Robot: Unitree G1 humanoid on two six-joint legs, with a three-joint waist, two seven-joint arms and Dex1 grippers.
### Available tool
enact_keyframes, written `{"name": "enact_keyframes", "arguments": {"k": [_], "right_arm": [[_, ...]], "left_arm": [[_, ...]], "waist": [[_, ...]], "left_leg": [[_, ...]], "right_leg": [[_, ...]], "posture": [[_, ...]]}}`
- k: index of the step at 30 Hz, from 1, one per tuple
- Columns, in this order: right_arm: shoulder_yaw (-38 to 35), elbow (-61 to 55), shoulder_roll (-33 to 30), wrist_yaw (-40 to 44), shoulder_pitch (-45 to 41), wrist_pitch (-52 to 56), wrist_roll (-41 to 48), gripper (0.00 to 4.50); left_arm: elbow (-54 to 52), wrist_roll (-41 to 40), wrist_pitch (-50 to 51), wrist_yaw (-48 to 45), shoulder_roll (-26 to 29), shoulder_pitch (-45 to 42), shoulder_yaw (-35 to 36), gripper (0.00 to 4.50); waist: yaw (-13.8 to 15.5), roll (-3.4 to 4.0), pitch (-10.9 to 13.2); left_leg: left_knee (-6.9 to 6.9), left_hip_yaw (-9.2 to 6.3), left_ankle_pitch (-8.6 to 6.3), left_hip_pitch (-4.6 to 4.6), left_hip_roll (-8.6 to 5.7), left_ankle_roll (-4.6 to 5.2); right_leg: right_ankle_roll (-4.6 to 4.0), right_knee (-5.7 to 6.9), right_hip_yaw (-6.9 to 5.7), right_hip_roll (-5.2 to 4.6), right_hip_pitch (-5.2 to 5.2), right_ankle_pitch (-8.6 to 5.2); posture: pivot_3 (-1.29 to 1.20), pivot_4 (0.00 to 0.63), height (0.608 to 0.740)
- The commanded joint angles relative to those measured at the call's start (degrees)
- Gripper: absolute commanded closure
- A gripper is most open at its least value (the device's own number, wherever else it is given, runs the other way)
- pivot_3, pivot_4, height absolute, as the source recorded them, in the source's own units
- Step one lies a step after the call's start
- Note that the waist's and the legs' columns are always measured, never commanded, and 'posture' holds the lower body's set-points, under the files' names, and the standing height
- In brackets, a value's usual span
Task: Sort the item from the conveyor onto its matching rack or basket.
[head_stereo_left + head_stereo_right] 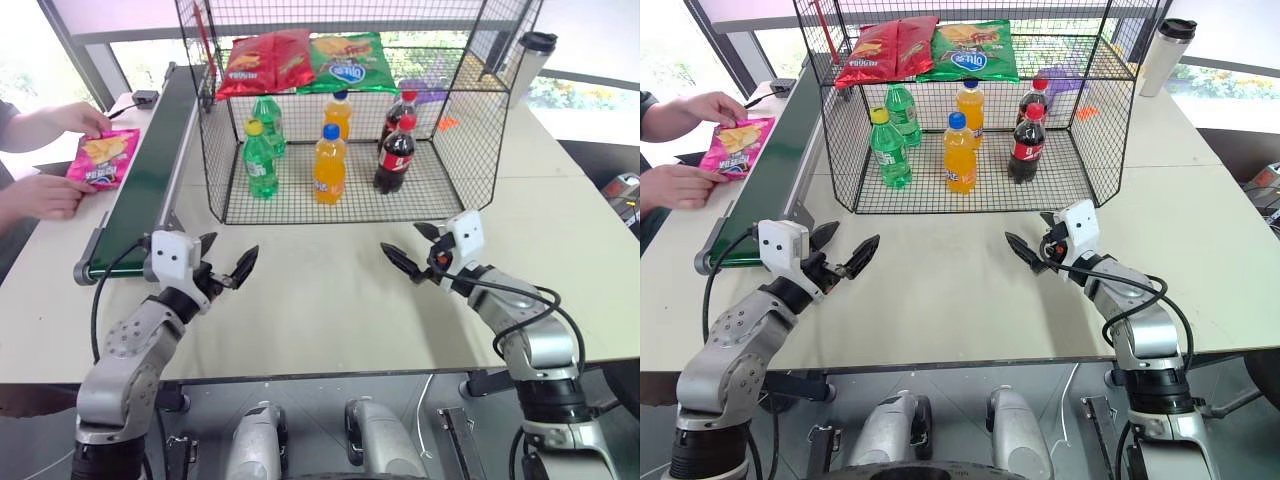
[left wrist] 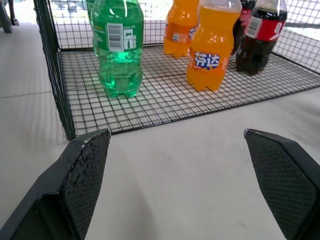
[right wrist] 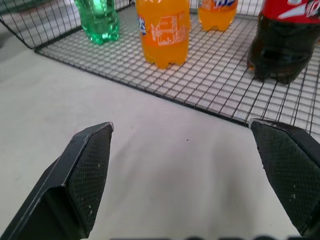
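Both hands [image 1: 225,263] wide open, empty

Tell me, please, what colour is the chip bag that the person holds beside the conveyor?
The chip bag is magenta-pink with a yellow chips picture; the left eye view shows it best.

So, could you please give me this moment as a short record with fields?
item: pink chip bag beside the conveyor, under a person's hands
rack: black wire cage; red chip bag and green chip bag on the upper shelf; green, orange and cola bottles on the lower floor
left claw: open, holding nothing, over the table
right claw: open, holding nothing, over the table
task stage: item not yet picked up
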Motion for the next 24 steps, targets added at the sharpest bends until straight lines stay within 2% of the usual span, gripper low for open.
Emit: {"name": "enact_keyframes", "arguments": {"k": [1, 10, 16, 24], "right_arm": [[-2.29, 3.84, -2.05, 3.23, -2.95, -2.69, 0.62, 0.00], [-5.03, 9.75, -2.93, 4.71, -6.70, -3.19, 1.41, 0.00], [-3.55, 9.43, 0.20, 1.91, -7.97, -3.10, 0.48, 0.00], [-3.26, 9.29, 0.64, 1.61, -7.89, -3.54, -0.12, 0.00]], "left_arm": [[-0.45, 0.98, 0.20, 2.19, -2.59, -2.36, -3.01, 0.03], [0.45, 3.44, 3.84, 5.31, -3.26, -7.33, -5.45, 0.03], [3.55, 2.40, 3.19, 1.73, 2.01, -9.88, -0.90, 0.03], [4.72, 2.65, 1.92, -3.24, 4.29, -8.97, -2.33, 0.03]], "waist": [[0.00, 0.00, 0.00], [-0.15, 0.00, 0.00], [-0.29, 0.00, 0.00], [-0.01, 0.00, 0.00]], "left_leg": [[0.00, 0.00, 0.00, 0.00, -0.01, 0.00], [0.00, -0.03, 0.01, 0.04, -0.02, 0.01], [-0.05, -0.08, 0.01, 0.09, 0.01, 0.01], [0.00, 0.02, 0.01, 0.01, -0.05, 0.01]], "right_leg": [[0.01, 0.00, 0.01, 0.00, 0.01, 0.00], [0.04, 0.08, -0.02, 0.10, 0.05, -0.01], [0.06, 0.08, -0.02, 0.13, 0.08, -0.02], [0.06, -0.01, -0.04, -0.02, 0.10, -0.02]], "posture": [[0.00, 0.150, 0.740], [0.00, 0.150, 0.740], [0.00, 0.150, 0.740], [0.00, 0.150, 0.740]]}}
